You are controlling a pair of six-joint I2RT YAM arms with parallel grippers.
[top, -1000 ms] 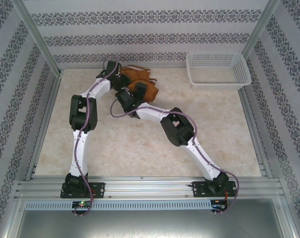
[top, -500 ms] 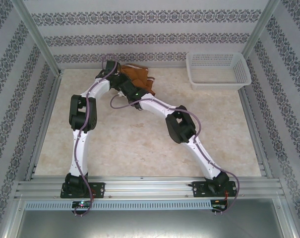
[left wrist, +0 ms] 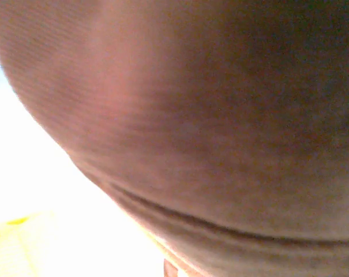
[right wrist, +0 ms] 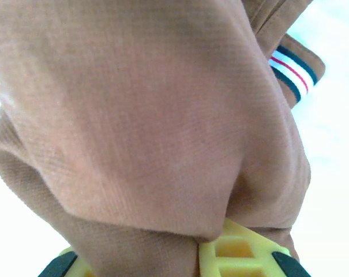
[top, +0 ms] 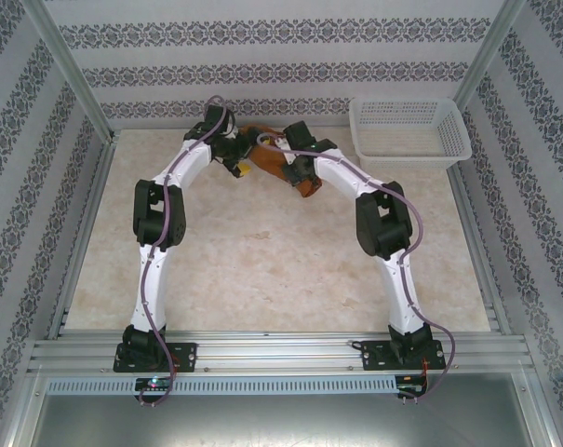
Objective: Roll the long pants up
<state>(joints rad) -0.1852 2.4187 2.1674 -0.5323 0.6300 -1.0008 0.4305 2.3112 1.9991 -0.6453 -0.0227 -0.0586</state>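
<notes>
on the beige table (top: 262, 279) the right claw (right wrist: 145, 259) clamps the long pants (right wrist: 151, 115); left claw (top: 242, 166): open, holding nothing.

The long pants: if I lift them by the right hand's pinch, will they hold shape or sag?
Likely floppy: the long pants bunch in soft folds over the right hand, so unpinched parts would probably sag. Probably light; the weave looks thin. The matte cloth seems unlikely to slip from the yellow fingers.
</notes>
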